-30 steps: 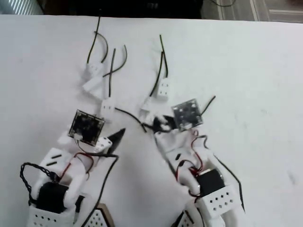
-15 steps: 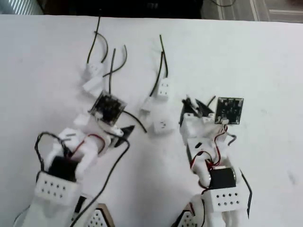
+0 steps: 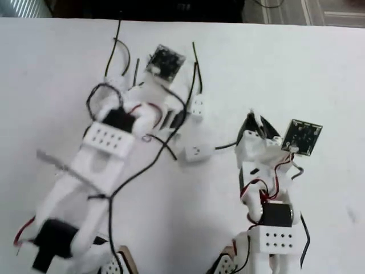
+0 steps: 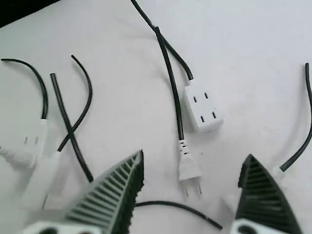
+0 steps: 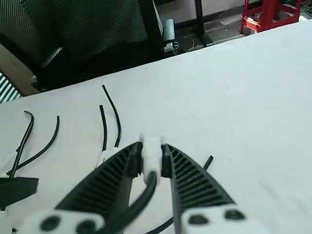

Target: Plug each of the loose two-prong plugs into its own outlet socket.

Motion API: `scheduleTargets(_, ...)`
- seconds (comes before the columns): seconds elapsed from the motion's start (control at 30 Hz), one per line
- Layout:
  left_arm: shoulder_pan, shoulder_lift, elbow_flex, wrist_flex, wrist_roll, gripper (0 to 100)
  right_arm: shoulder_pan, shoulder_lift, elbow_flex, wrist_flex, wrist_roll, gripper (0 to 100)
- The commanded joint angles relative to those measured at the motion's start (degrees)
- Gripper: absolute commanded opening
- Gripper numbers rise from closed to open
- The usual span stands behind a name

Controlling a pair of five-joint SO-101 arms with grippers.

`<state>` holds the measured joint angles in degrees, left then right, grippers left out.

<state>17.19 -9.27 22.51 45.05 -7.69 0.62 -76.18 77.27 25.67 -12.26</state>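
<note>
Matt white table [image 3: 319,68], white plastic plug [image 4: 189,168] (smooth, glossy), ribbed plastic fingers [image 4: 114,195]

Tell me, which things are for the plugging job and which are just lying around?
For the job: loose plug, socket, second socket, held plug.
Just around: chair, red stool.

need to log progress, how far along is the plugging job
Done: no plug visibly seated; the outlet socket sits empty. In hand: right gripper holds a white plug; open left gripper hovers over a loose two-prong plug. Left: every insertion.
</note>
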Motion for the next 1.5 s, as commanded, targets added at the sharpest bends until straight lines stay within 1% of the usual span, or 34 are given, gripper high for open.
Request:
scheduleTargets(0.0, 2.9, 10.5, -10.5, -1.2, 1.8, 31, 1.5, 0.3, -3.3, -2.0, -0.5, 1.7)
scheduleTargets(0.13, 5.2, 20.4, -19.0, -1.2, 1.9, 31, 2.4, 0.3, -3.2, -2.5, -0.5, 1.7)
scheduleTargets(0.4, 5.9, 36.0, -30.1, -1.2, 2.3, 31, 2.1, 0.3, -3.2, -2.5, -0.5, 1.7)
scheduleTargets(0.53, 5.3, 42.5, -36.0, -1.1, 6.7, 31, 2.1, 0.3, -3.2, -2.5, -0.4, 1.7)
scheduleTargets(0.63, 4.8, 46.8, -39.8, -0.8, 7.6, 30, 2.0, 0.3, -3.2, -2.4, -0.4, 1.7)
scheduleTargets(0.9, 3.6, 56.7, -50.5, -0.7, 7.2, 15, 2.0, 0.3, -3.1, -2.3, -0.4, 1.7)
scheduleTargets(1.0, 3.9, 57.5, -52.6, 3.1, 6.3, 9, 2.0, 0.3, -3.0, -2.3, -0.4, 1.7)
scheduleTargets(1.1, 4.7, 56.7, -55.0, 9.1, 0.8, 5, 2.0, 0.3, -3.0, -2.3, -0.4, 1.7)
scheduleTargets(1.2, 5.3, 55.7, -57.3, 15.0, -3.7, 3, 2.0, 0.3, -3.0, -2.3, -0.4, 1.7)
scheduleTargets(1.37, 5.3, 53.0, -60.9, 24.7, -4.2, 2, 2.0, 0.3, -3.0, -2.3, -0.4, 1.7)
scheduleTargets(1.47, 5.1, 50.5, -62.6, 28.7, -4.6, 2, 2.0, 0.3, -3.0, -2.3, -0.2, 1.7)
